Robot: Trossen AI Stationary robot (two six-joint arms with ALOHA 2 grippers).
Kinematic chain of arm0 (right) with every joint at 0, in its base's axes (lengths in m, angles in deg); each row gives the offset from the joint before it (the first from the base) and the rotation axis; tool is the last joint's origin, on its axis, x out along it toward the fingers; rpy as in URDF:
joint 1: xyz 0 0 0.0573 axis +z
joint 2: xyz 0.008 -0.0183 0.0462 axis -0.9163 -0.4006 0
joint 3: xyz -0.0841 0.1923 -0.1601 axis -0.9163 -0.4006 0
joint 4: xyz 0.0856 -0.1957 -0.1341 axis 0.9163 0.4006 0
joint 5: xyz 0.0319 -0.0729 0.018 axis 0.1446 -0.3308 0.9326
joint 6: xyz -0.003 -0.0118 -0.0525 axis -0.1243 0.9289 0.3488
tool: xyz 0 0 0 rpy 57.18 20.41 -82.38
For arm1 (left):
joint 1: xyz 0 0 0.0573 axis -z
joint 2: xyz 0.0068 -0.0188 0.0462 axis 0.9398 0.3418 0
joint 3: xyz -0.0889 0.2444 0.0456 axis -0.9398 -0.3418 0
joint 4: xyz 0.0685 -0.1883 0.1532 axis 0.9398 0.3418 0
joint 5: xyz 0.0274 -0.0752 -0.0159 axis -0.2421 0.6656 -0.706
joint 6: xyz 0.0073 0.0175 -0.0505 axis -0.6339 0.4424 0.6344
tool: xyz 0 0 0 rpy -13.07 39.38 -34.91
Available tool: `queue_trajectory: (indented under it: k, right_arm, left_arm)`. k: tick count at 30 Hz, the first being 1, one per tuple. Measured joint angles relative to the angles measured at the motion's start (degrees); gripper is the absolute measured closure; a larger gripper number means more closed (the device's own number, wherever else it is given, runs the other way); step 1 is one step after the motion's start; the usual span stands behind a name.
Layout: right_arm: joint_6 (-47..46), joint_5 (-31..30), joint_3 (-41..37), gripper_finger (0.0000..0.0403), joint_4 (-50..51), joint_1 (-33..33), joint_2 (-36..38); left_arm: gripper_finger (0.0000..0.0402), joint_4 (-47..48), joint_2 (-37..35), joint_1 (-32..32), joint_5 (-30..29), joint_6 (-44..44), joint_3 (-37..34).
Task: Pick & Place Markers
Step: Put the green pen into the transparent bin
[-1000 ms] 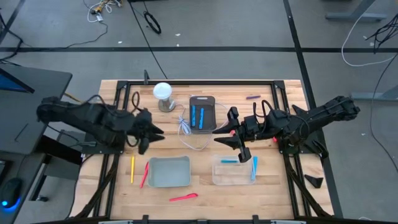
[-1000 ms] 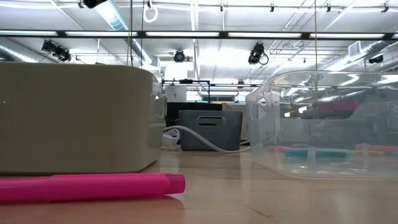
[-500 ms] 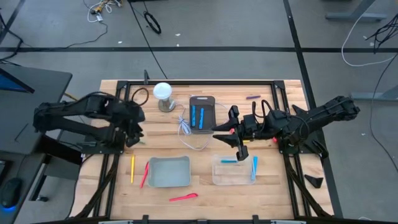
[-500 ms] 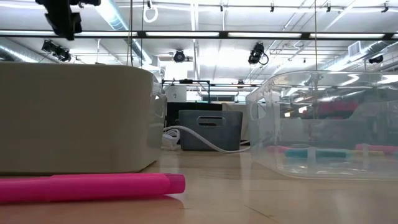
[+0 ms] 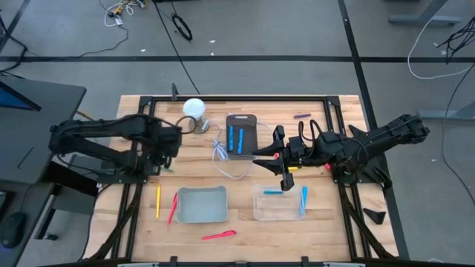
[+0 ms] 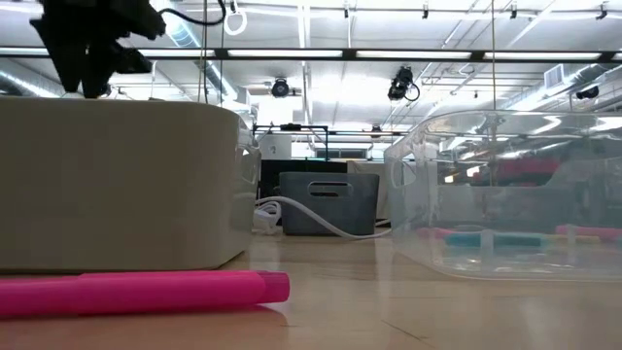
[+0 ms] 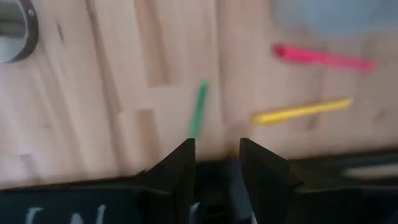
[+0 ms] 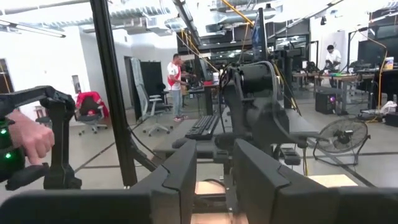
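The markers lie scattered. Two blue ones point(image 5: 236, 139) sit in a dark tray, and two more blue ones point(image 5: 303, 200) lie in the clear bin point(image 5: 276, 205). A yellow marker point(image 5: 158, 201) and a pink one point(image 5: 172, 208) lie left of the grey bin point(image 5: 202, 205). Another pink marker point(image 5: 219, 235) lies near the near edge, a purple one point(image 5: 300, 116) far right, and a green one point(image 7: 199, 109) on the wood. My left gripper point(image 7: 216, 163) hangs open above the green marker, fingers pointing down. My right gripper point(image 5: 273, 167) is open and empty, above the clear bin's far side.
A white coiled cable point(image 5: 223, 156) lies between the dark tray and the grey bin. A white ball lamp on a metal base point(image 5: 194, 111) stands at the far side. Black frame rails run along the table's sides. A person's hand point(image 8: 28, 140) shows in the room beyond.
My left gripper has drawn back from the table's middle toward the left and tipped from level to pointing down, coming down over the green marker. My right gripper has shifted slightly toward the far edge, away from the clear bin.
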Motion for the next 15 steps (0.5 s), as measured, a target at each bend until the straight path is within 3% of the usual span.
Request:
queue_trajectory:
  k: [5,15]
  right_arm:
    - [0.00,0.02,0.00,0.0291,0.36,0.00,0.00]
    - [0.94,0.04,0.00,0.0291,0.89,0.00,0.00]
  left_arm:
    - [0.0271,0.77,4.72,0.02,-6.14,-5.27,0.02]
    - [0.0271,-1.25,10.21,0.12,-6.25,-5.20,0.00]
